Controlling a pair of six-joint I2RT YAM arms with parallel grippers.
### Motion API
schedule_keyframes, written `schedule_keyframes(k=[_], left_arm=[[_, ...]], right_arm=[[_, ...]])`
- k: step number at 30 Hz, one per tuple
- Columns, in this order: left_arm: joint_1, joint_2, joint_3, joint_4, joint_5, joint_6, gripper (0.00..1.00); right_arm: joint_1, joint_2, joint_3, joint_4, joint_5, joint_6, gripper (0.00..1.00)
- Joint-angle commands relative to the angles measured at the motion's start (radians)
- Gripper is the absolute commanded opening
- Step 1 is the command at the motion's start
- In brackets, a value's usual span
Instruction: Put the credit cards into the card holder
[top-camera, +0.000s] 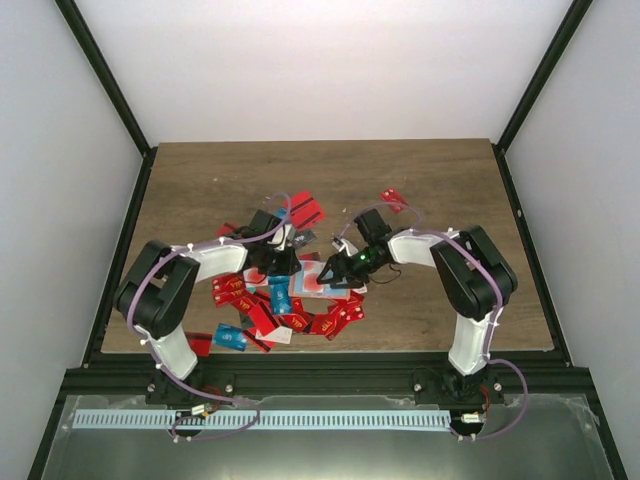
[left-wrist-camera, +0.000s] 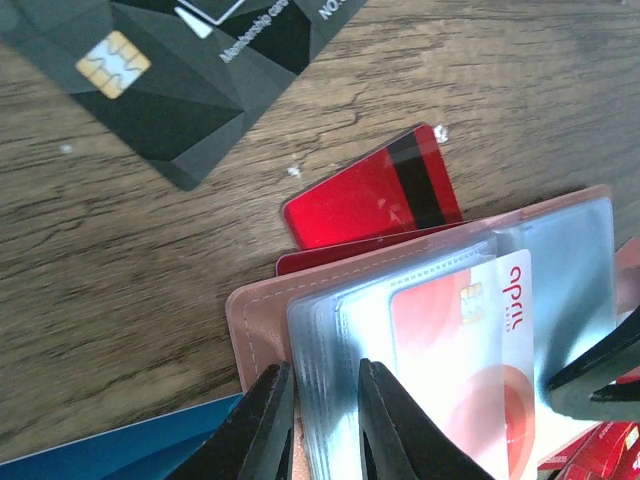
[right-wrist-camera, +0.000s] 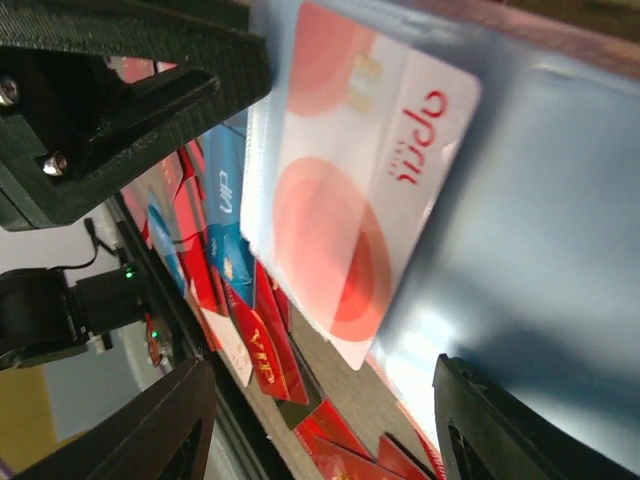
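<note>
The card holder (left-wrist-camera: 255, 320) lies open on the table, tan-pink leather with clear plastic sleeves. My left gripper (left-wrist-camera: 322, 372) is partly open around the edge of a stack of those sleeves. A white credit card with red dots (left-wrist-camera: 470, 340) sits partway inside a sleeve, its corner sticking out (right-wrist-camera: 360, 170). My right gripper (right-wrist-camera: 320, 400) is open with that card and its sleeve between its fingers. A red credit card with a black stripe (left-wrist-camera: 375, 195) pokes out from under the holder. From above, both grippers (top-camera: 283, 262) (top-camera: 330, 278) meet over the holder (top-camera: 310, 280).
A dark grey card (left-wrist-camera: 170, 70) lies beyond the holder and a blue one (left-wrist-camera: 90, 450) beside it. Several red and blue cards (top-camera: 290, 310) are strewn toward the near edge. Two red cards (top-camera: 307, 212) (top-camera: 395, 197) lie farther back.
</note>
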Motion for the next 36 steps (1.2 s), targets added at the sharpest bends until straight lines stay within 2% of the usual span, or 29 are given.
schedule_keyframes(k=[1, 4, 7, 9, 15, 25, 36], left_arm=[[0.0, -0.034, -0.011, -0.062, -0.063, -0.004, 0.21], [0.0, -0.057, -0.017, -0.075, -0.08, -0.006, 0.21], [0.0, -0.077, -0.018, -0.089, -0.095, -0.004, 0.21], [-0.001, -0.087, -0.017, -0.101, -0.099, 0.0, 0.21], [-0.001, -0.116, -0.023, -0.147, -0.118, 0.008, 0.21], [-0.005, -0.082, -0.045, -0.142, -0.114, 0.006, 0.18], [-0.037, -0.028, -0.043, -0.109, -0.091, 0.005, 0.18]], right_arm=[[0.007, -0.033, 0.05, -0.026, 0.14, 0.01, 0.59], [0.007, -0.035, 0.072, -0.013, 0.218, 0.038, 0.52], [0.008, -0.041, 0.083, -0.003, 0.28, 0.051, 0.34], [0.011, -0.044, 0.085, -0.004, 0.309, 0.049, 0.25], [0.04, -0.04, 0.103, -0.027, 0.385, 0.036, 0.12], [0.082, -0.016, 0.119, -0.038, 0.459, 0.041, 0.05], [0.121, 0.02, 0.135, -0.042, 0.487, 0.046, 0.03]])
